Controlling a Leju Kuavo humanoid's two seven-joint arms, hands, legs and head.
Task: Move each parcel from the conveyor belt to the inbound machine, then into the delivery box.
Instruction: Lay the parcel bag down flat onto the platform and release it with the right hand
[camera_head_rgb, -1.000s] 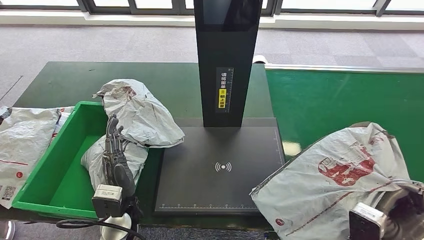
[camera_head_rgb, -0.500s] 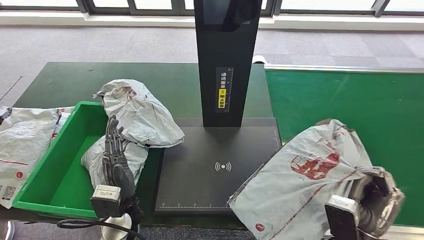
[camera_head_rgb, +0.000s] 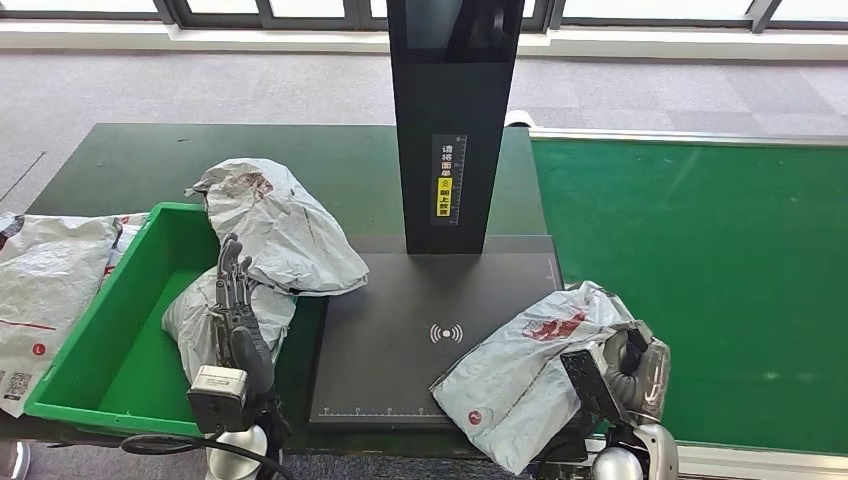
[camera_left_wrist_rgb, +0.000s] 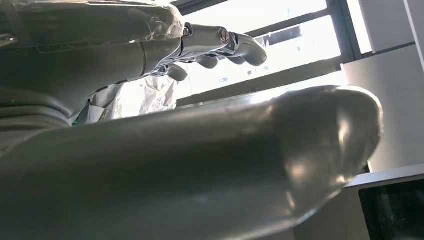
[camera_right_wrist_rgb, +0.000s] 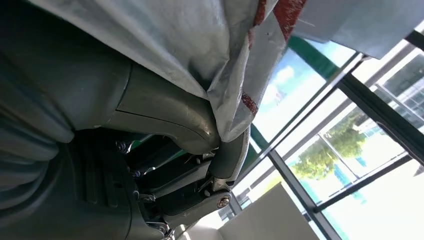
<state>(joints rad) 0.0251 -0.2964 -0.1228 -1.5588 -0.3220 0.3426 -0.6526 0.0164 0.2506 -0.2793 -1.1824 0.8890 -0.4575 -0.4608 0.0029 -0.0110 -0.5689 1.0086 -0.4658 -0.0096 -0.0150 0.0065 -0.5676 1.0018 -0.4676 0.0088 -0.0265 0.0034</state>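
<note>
The right robot hand (camera_head_rgb: 628, 365) is clamped on a grey parcel (camera_head_rgb: 515, 370), thumb and fingers (camera_right_wrist_rgb: 227, 160) pinching a fold of its wrapper, so the bag drapes over the near right corner of the inbound machine's (camera_head_rgb: 400, 350) black plate, probably to get it read. The left robot hand (camera_head_rgb: 235, 315) stands upright with fingers apart and holds nothing, at the green delivery box's (camera_head_rgb: 85, 355) right rim beside two bagged parcels (camera_head_rgb: 280, 225).
</note>
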